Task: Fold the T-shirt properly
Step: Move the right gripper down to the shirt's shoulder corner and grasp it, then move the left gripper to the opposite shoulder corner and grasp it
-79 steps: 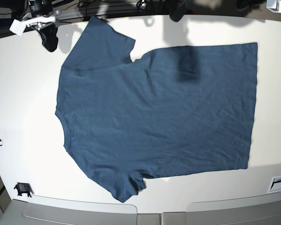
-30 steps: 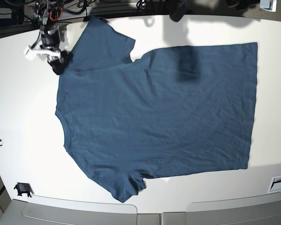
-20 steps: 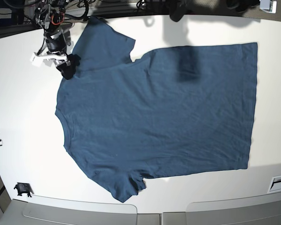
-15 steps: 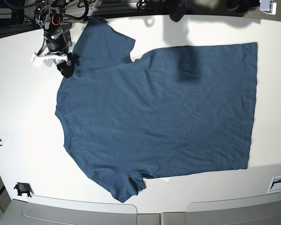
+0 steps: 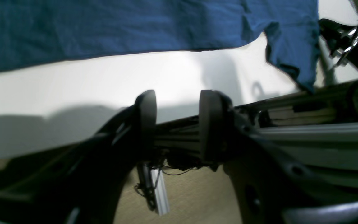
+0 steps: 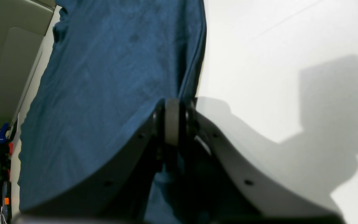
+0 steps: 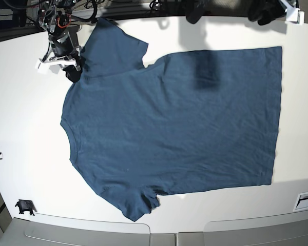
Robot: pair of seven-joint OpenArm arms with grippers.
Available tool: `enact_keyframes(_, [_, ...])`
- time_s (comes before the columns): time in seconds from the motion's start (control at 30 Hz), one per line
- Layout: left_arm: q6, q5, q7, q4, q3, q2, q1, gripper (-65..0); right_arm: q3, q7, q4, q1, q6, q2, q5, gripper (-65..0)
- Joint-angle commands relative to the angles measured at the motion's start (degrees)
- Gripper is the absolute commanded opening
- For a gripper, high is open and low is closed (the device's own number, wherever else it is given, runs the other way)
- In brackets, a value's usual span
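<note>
The T-shirt (image 7: 169, 128) is spread flat on the white worktop (image 7: 25, 138), with its neck edge toward the left of the base view and its hem toward the right. One sleeve is pointed at the top edge of the worktop and the other at the bottom edge.

The right claw (image 7: 73, 73) is seen at the shirt's upper left corner, at the shoulder beside the upper sleeve. In the right wrist view the right claw (image 6: 172, 121) is clenched, its two fingers pressed together, and the edge of the T-shirt (image 6: 104, 77) is met right at the fingertips. A fold of blue cloth is seen between and below the fingers, so the shirt's edge is pinched there.

The left claw (image 7: 277, 10) is held at the top right of the base view, past the far edge of the worktop and clear of the shirt's hem corner. In the left wrist view the left claw (image 5: 177, 121) is released: a clear gap is seen between its two dark fingers (image 5: 146, 118), and nothing is held in it. The T-shirt (image 5: 135, 28) is seen beyond it, lying flat.
</note>
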Motion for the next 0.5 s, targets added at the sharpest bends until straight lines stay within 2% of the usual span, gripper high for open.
enact_keyframes(0.0, [-0.7, -1.1, -0.3, 0.7, -1.6, -0.3, -0.1, -43.8, 0.2, -0.2, 0.3, -0.1, -0.1, 0.5, 0.1, -65.0])
enact_keyframes(0.13, [-0.7, -1.1, 2.8, 0.7, -6.8, -0.3, -3.8, -43.8, 0.2, -0.2, 0.3, -0.1, -0.1, 0.5, 0.1, -65.0])
enact_keyframes(0.3, [-0.7, 0.3, 3.0, 0.6, -13.9, -1.1, -6.8, -43.9, 0.2, -0.2, 0.3, -0.1, -0.1, 0.5, 0.1, -65.0])
enact_keyframes(0.47, [-0.5, 4.7, 2.9, 0.0, -15.8, -3.0, -9.3, -43.9, 0.2, -0.1, 0.3, -0.1, -0.1, 0.5, 0.2, -65.0])
